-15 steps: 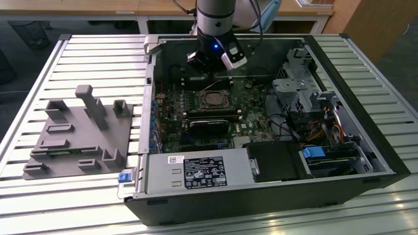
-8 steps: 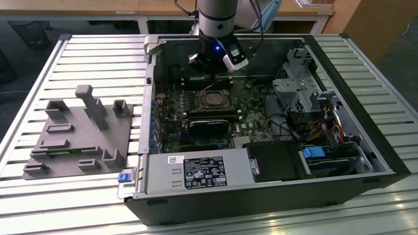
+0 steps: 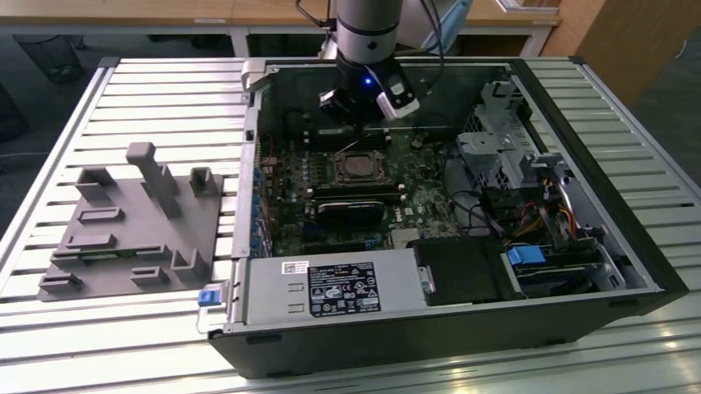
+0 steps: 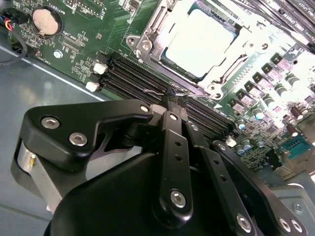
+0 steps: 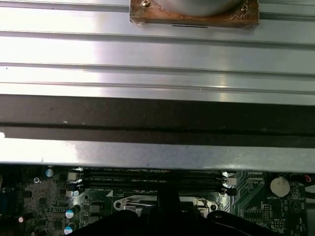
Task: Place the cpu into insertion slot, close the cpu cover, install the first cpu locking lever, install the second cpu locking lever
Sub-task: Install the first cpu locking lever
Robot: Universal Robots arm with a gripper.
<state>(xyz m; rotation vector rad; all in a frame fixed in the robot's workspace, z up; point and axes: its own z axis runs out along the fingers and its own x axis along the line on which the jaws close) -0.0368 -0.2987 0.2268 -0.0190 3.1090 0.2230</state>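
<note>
Slatted metal table [image 3: 131,328]; open computer case [image 3: 613,271]; pincer [image 4: 172,98] inside.

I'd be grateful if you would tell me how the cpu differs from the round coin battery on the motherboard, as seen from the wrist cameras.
In the second wrist view the cpu is square, while the coin battery is round. The cpu looks clearly larger than the coin battery. The cpu sits framed by the silver cpu cover, whereas the coin battery sits in a black holder near the board's edge. Both have pale metallic tops and lie flat on the green motherboard.
</note>
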